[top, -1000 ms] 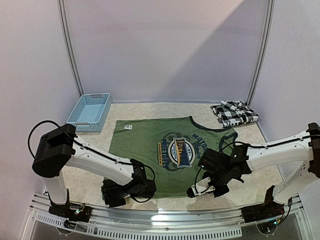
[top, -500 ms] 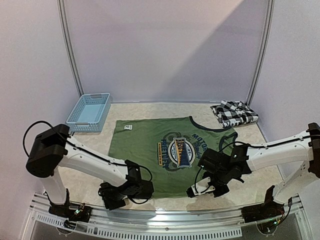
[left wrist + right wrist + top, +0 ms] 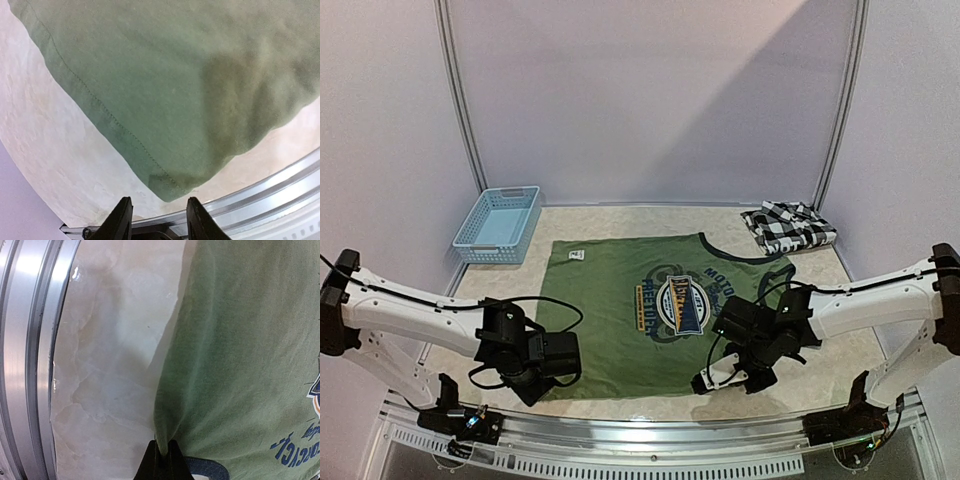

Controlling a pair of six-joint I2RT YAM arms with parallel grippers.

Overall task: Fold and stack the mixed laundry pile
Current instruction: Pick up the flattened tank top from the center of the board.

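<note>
I see an olive-green sleeveless shirt [image 3: 640,300] spread flat in the middle of the pale bench [image 3: 620,222], its blue-orange emblem facing up. My left hand [image 3: 158,212] sits low at the shirt's near left corner, its two fingers apart with nothing between them and the corner just ahead of the tips. My right hand [image 3: 163,447] is closed, pinching the green fabric at the shirt's near right edge. A folded black-and-white checked shirt [image 3: 787,227] lies at the far right corner, well apart. A light blue basket [image 3: 492,252] stands at the far left.
</note>
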